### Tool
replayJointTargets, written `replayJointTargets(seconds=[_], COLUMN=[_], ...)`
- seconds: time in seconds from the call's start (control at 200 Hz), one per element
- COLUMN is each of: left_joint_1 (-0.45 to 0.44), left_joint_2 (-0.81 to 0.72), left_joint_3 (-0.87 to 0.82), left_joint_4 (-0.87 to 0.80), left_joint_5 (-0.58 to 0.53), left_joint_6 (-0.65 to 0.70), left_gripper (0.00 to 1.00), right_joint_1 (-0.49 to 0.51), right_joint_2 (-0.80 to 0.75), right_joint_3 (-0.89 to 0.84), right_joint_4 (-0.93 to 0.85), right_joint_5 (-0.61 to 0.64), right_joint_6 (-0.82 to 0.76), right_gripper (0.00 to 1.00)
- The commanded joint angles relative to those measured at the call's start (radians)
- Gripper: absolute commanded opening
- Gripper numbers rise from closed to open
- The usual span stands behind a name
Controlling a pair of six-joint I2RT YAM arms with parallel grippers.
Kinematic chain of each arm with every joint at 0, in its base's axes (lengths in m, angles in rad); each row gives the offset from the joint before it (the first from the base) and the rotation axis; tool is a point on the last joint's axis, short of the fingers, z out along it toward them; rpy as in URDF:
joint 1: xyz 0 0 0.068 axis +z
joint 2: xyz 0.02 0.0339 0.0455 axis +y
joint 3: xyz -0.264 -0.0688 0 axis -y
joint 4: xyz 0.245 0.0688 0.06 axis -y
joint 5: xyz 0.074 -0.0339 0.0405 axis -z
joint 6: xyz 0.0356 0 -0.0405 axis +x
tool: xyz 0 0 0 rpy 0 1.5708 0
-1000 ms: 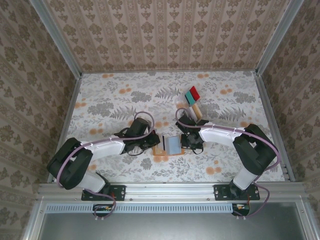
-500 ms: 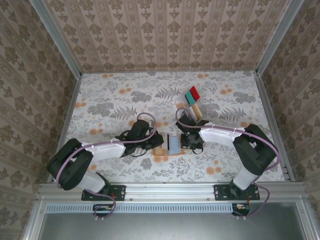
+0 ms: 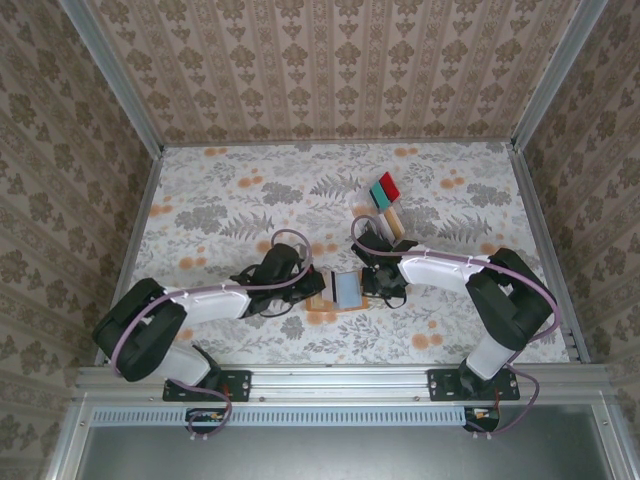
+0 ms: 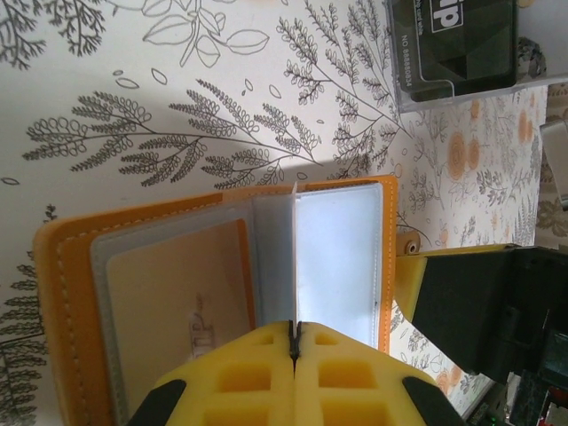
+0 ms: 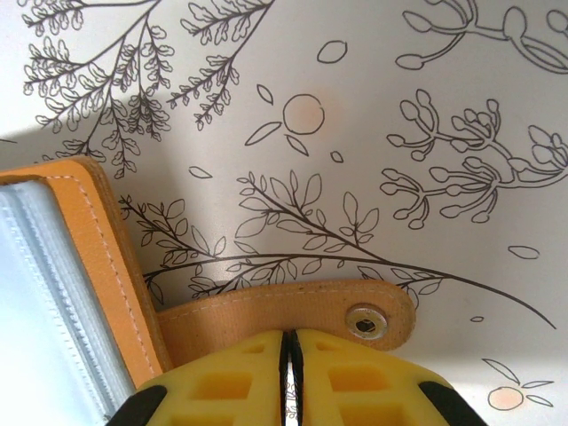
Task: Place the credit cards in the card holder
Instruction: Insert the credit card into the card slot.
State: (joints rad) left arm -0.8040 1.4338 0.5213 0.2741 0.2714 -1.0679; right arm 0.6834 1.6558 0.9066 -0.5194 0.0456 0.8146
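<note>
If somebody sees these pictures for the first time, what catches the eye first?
The open orange card holder near the table's front middle, both arms meeting at it. The left end effector pinches a white card up on edge; the right end effector is shut on the snap tab. Farther back, right of centre, lie red and teal cards.

Left gripper (image 4: pixel 295 331): is sitting further right than a second ago, reaching in over the open card holder (image 4: pixel 67 293). White card: is standing on edge, pinched between the fingers (image 4: pixel 248 373), and is showing narrower from above than the flat blue-grey panel seen earlier.
</note>
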Motion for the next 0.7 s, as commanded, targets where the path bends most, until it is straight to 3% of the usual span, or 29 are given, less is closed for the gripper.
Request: replayJointTargets(seconds=[0.0,0.695], left_joint_1=[-0.01,-0.035], left_joint_2=[0.027,-0.018], left_joint_3=[-0.003,-0.066], left_joint_4=[0.031,-0.039], left_joint_5=[0.001,-0.057], left_joint_6=[-0.022,-0.046], left_gripper=[0.0,0.0], right_joint_1=[-0.004,-0.004], right_joint_2=[0.027,0.022], right_joint_3=[-0.037,-0.041], right_joint_4=[0.024,0.022], right_joint_5=[-0.023,-0.025], right_joint_6=[0.017,0.018], right_gripper=[0.13,0.13])
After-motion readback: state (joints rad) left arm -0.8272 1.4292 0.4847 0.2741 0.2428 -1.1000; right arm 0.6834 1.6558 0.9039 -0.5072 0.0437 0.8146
